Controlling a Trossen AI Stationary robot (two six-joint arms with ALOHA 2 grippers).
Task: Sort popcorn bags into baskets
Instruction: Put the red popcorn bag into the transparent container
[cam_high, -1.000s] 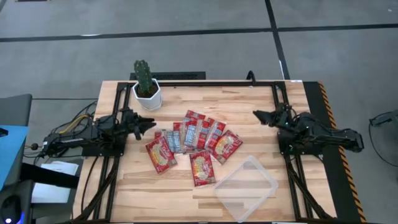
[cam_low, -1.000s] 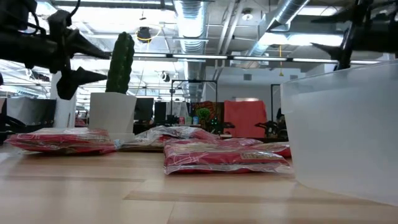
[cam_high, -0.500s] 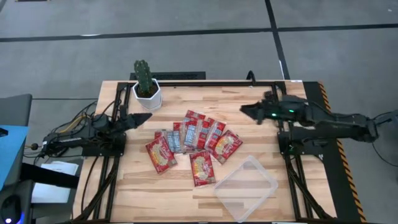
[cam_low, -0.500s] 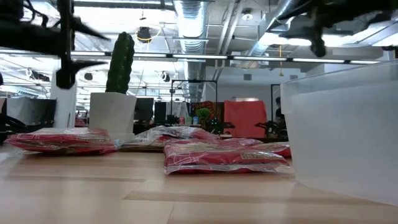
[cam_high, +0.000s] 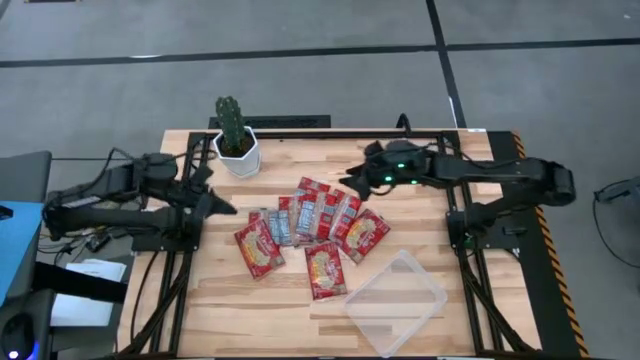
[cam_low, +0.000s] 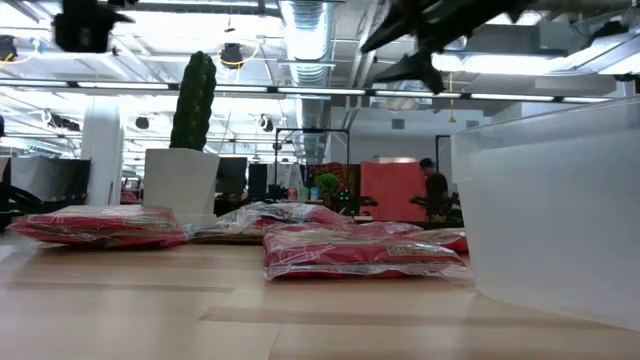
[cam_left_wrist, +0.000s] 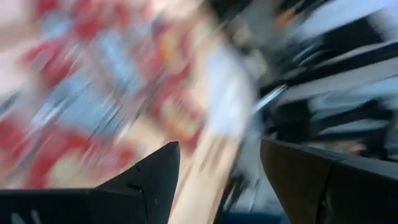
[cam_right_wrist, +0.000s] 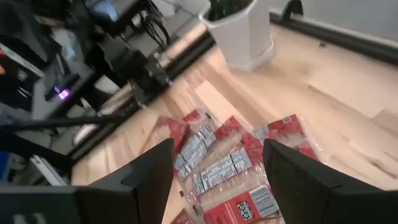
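High view shows the popcorn bags (cam_high: 310, 232) fanned out mid-worktop, the narrow ones lying side by side with long axes running toward the far edge, the wider red ones splayed at angles. A clear basket (cam_high: 396, 303) sits tilted near the front right corner, empty. Right wrist view alone reveals barcodes on the narrow packets. The right gripper (cam_high: 352, 181) hovers above the fan's far right end, fingers spread, holding nothing. The left gripper (cam_high: 205, 190) hangs by the left edge near the cactus pot (cam_high: 237, 153), fingers spread, empty.
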